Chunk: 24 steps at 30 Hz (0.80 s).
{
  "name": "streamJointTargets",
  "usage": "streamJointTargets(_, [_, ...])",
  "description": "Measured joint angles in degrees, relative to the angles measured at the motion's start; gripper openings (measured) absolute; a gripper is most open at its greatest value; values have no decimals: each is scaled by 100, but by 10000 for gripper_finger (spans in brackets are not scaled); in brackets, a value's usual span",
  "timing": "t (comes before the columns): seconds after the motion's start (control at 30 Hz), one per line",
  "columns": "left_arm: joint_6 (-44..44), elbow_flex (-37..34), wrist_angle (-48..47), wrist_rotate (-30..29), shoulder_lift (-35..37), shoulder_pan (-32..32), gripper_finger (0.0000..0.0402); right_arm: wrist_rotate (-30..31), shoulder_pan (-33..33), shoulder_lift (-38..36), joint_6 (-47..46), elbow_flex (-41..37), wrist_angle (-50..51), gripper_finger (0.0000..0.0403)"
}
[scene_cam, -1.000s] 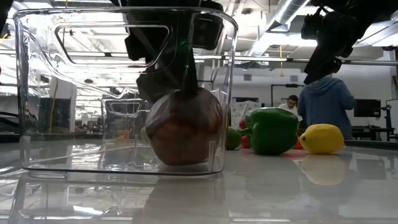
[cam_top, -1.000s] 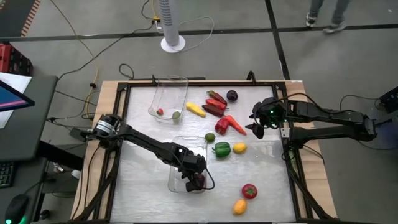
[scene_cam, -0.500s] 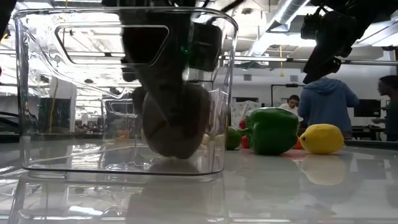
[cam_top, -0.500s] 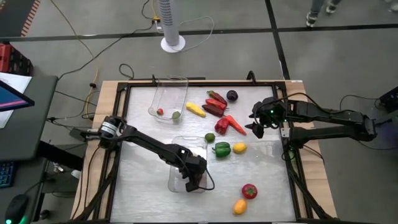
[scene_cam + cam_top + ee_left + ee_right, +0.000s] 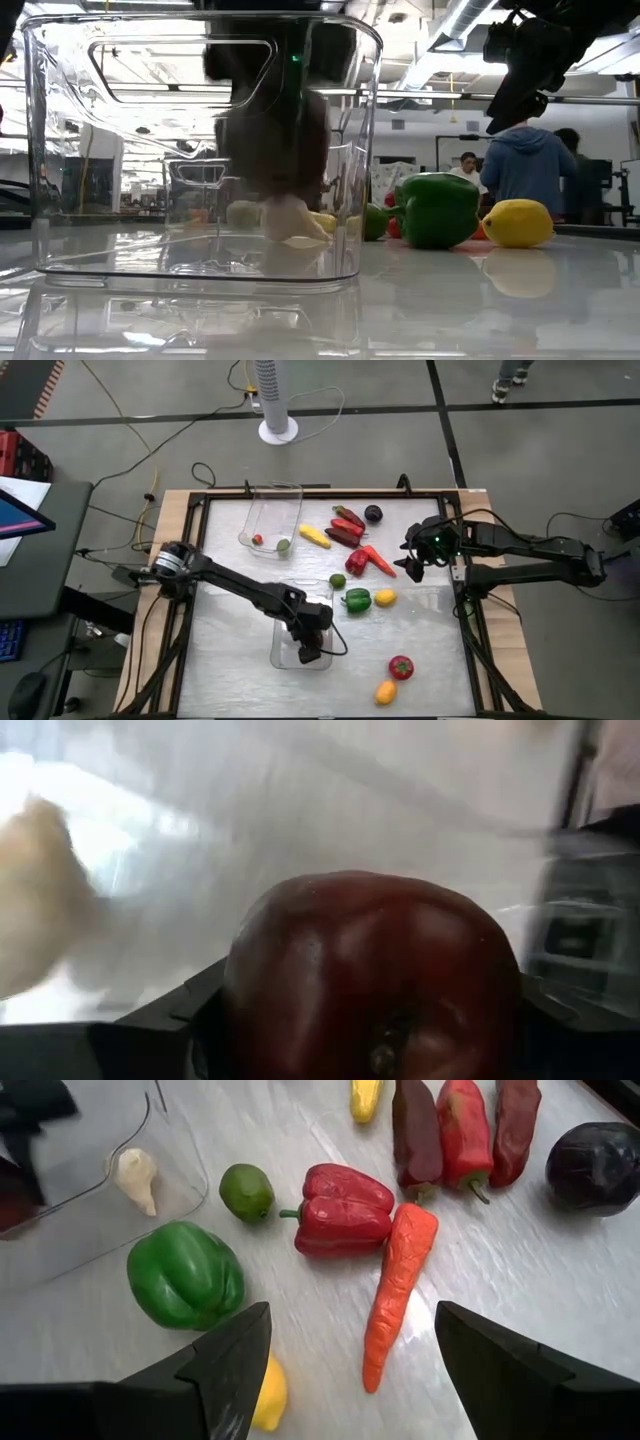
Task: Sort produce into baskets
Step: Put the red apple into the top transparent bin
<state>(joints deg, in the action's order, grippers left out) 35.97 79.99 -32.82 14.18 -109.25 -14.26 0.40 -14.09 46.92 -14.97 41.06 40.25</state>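
My left gripper [image 5: 308, 642] reaches down into the near clear tray [image 5: 283, 656] and is shut on a dark red round fruit [image 5: 370, 970], which also shows in the low view [image 5: 275, 140]. A pale garlic-like piece [image 5: 290, 220] lies on that tray's floor. My right gripper [image 5: 413, 563] is open and empty above the loose produce: red pepper [image 5: 340, 1210], carrot [image 5: 400, 1280], green pepper [image 5: 187, 1275], lime [image 5: 246, 1190], dark plum [image 5: 595, 1165]. The far clear tray [image 5: 258, 510] holds two small pieces. My left gripper pinches the dark red fruit by its two opposite sides [image 5: 240, 1010] between its two fingers [image 5: 165, 1020]. The fingers come from above, pointing down into the tray. The fruit hangs clear above the tray's floor [image 5: 200, 262].
A lemon [image 5: 385, 597], a tomato [image 5: 401, 667] and a second yellow fruit [image 5: 385, 691] lie on the table's near right. Red chilies [image 5: 346, 525] and a yellow piece [image 5: 314, 536] lie at the far middle. People stand in the room beyond the table [image 5: 520, 165].
My left gripper has gone up inside the near tray with the dark red fruit. The fruit rested on the tray's floor and now hangs clear above it. The pale piece on the tray floor has come into sight beneath it.
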Motion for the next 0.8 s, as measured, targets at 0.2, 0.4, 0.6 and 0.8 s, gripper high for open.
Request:
streamJointTargets(0.2, [-359, 172, -807, -1001, 1015, 379, 276, 1, 0, 0, 1, 0, -24, 311])
streamJointTargets(0.4, [-250, 137, -2246, -3586, 1961, 765, 277, -1, 22, 0, -19, -2, -424, 311])
streamJointTargets(0.6, [25, 127, -3350, -4139, 2154, 1756, 278, -17, 17, 0, -70, -2, -668, 311])
streamJointTargets(0.8, [-1259, 73, -2960, -3602, 1930, 2992, 278, -27, 121, 76, -578, -2, -648, 311])
